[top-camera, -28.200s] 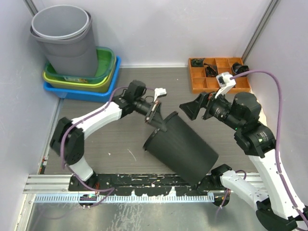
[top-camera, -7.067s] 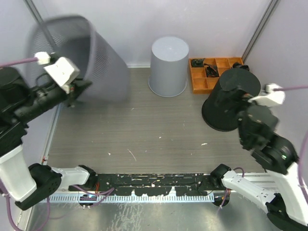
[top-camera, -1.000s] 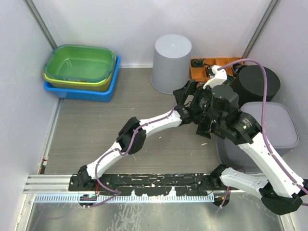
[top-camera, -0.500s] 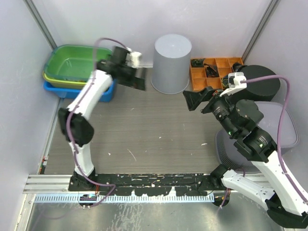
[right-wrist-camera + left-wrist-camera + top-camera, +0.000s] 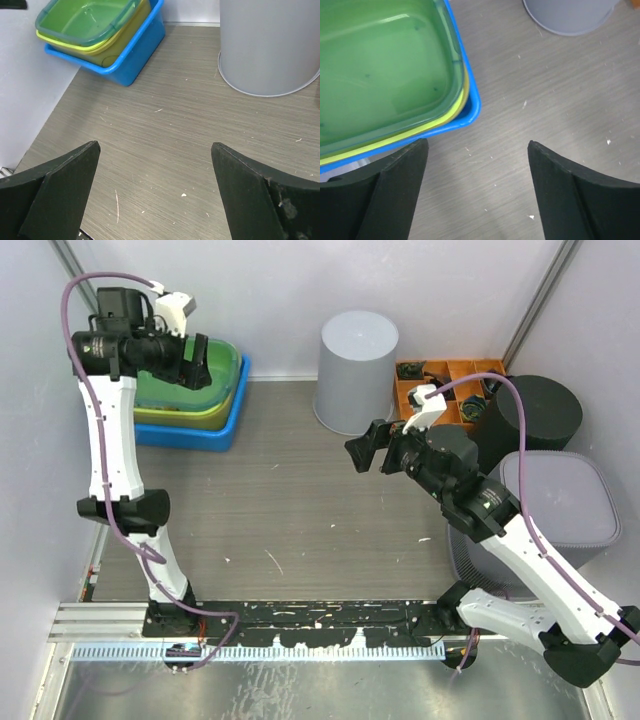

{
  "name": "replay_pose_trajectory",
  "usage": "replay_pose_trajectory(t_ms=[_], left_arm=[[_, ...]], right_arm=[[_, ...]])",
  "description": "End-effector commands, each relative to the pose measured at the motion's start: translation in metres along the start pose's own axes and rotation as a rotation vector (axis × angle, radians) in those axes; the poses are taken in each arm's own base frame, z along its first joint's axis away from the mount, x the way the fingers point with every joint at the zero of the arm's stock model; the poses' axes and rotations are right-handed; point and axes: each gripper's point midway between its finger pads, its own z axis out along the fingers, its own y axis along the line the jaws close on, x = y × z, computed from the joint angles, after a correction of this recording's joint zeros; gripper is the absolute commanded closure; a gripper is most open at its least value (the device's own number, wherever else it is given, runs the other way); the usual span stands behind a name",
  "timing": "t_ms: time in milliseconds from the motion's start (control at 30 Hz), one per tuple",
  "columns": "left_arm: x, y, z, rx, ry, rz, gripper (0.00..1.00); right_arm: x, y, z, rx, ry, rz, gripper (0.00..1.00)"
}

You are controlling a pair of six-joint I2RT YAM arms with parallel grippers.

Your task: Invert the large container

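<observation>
The biggest container in view is a grey mesh bin (image 5: pixel 560 505), standing bottom up at the right edge beside my right arm. Behind it a black bin (image 5: pixel 535 415) also stands bottom up. A smooth grey bin (image 5: pixel 357 365) is inverted at the back centre, also seen as the grey bin (image 5: pixel 270 45) from the right wrist. My left gripper (image 5: pixel 197 362) hangs open, high over the corner of the stacked tubs (image 5: pixel 225 405), with only floor between its fingers (image 5: pixel 400 185). My right gripper (image 5: pixel 367 448) is open over bare floor, holding nothing.
A green tub (image 5: pixel 385 65) sits upright inside a yellow one and a blue one (image 5: pixel 472 97) at the back left. An orange parts tray (image 5: pixel 445 385) lies at the back right. White walls close in on both sides.
My left arm swung left and up from beside the grey bin to above the tubs, its jaws opening wide. My right gripper shifted left.
</observation>
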Motion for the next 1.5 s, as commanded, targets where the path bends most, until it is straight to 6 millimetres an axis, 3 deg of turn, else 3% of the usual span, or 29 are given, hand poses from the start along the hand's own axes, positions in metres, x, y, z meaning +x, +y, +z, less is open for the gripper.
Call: replay_pose_trajectory(t_ms=[0,200,300,467,500,633,767,1033,1167,1467], left_arm=[[0.039,-0.002,0.032,0.164,0.140,-0.058,0.20],[0.045,0.010,0.054,0.202,0.150,-0.140,0.26],[0.049,0.018,0.067,0.179,0.159,-0.158,0.40],[0.057,0.023,0.085,0.177,0.188,-0.205,0.40],[0.055,0.024,0.088,0.170,0.183,-0.215,0.37],[0.045,0.036,0.103,0.107,0.141,-0.268,0.08],[0.033,0.053,0.130,-0.012,0.093,-0.331,0.04],[0.016,0.057,0.170,-0.044,0.012,-0.435,0.19],[0.015,0.053,0.183,-0.064,0.010,-0.417,0.40],[0.027,0.054,0.206,-0.136,0.047,-0.348,0.44]], right_arm=[[-0.016,0.012,-0.003,-0.054,-0.062,0.010,0.00],[-0.003,0.008,0.003,-0.044,-0.033,0.010,0.00],[0.001,0.008,0.005,-0.048,-0.027,0.012,0.00],[0.000,0.008,0.003,-0.047,-0.028,0.013,0.00],[0.001,0.008,0.004,-0.048,-0.025,0.014,0.00],[0.003,0.008,0.006,-0.049,-0.016,0.012,0.00],[0.002,0.009,0.008,-0.051,-0.017,0.013,0.00],[-0.006,0.014,0.001,-0.068,-0.030,0.021,0.00],[-0.007,0.012,-0.001,-0.056,-0.031,0.017,0.00],[-0.005,0.010,-0.001,-0.050,-0.029,0.010,0.00]])
